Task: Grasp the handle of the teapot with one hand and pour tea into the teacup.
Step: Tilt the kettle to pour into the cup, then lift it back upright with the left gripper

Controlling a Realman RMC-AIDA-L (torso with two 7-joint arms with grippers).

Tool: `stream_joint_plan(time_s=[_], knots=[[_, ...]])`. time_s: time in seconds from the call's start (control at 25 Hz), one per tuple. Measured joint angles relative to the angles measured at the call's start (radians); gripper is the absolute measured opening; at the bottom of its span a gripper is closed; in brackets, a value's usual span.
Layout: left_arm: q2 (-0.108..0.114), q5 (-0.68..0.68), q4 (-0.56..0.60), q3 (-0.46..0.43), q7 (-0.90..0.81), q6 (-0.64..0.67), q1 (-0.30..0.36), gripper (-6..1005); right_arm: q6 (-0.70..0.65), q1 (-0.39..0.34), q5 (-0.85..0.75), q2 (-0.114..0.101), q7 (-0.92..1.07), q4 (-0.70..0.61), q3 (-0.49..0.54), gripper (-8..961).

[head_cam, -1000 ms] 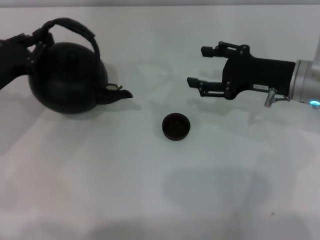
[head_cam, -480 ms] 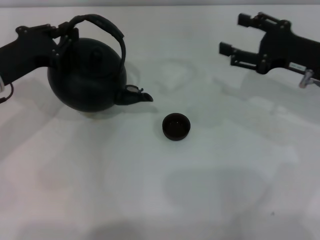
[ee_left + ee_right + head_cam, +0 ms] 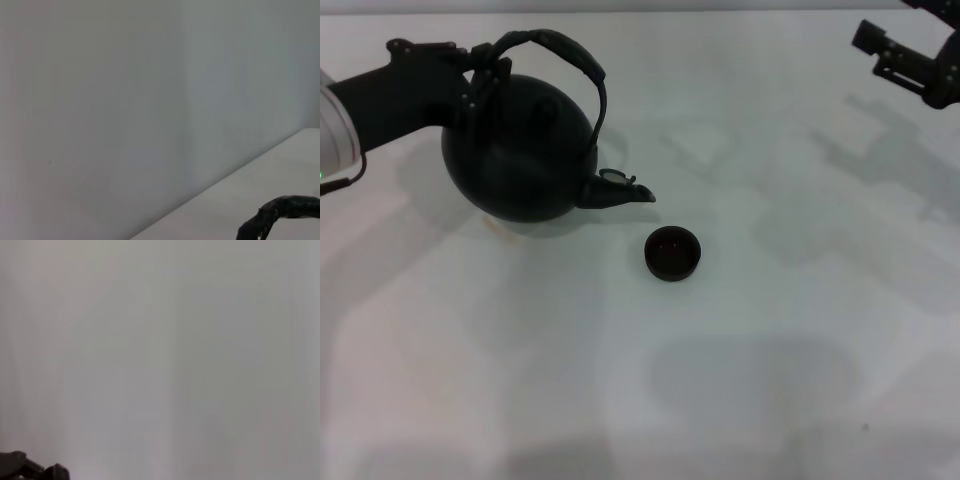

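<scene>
Right gripper [image 3: 910, 60] cut off by the frame edge far right of the teacup [image 3: 673, 253], finger spread unclear. Left gripper [image 3: 480, 75] against the handle [image 3: 565, 50], fingertips lost against the dark teapot [image 3: 520, 150]. Cup contents unreadable.

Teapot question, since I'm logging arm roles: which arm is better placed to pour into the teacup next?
Left. The left gripper is shut on the handle, and the teapot has its spout just short of the teacup. The right gripper is at the table's far right corner, holding nothing.
</scene>
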Motion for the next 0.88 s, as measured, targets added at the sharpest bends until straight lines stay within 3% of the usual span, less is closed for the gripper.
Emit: stream_joint_plan(time_s=[0.28,0.88], knots=[[0.002,0.101,0.076,0.009,-0.078,0.0,0.002,172,0.024,-0.01,0.0,-0.001,-0.018,0.04,0.082,841],[0.003,0.235,0.114,0.07,-0.133,0.006,-0.024,168,0.007,-0.008,0.022,-0.002,-0.039,0.041,0.096,841]])
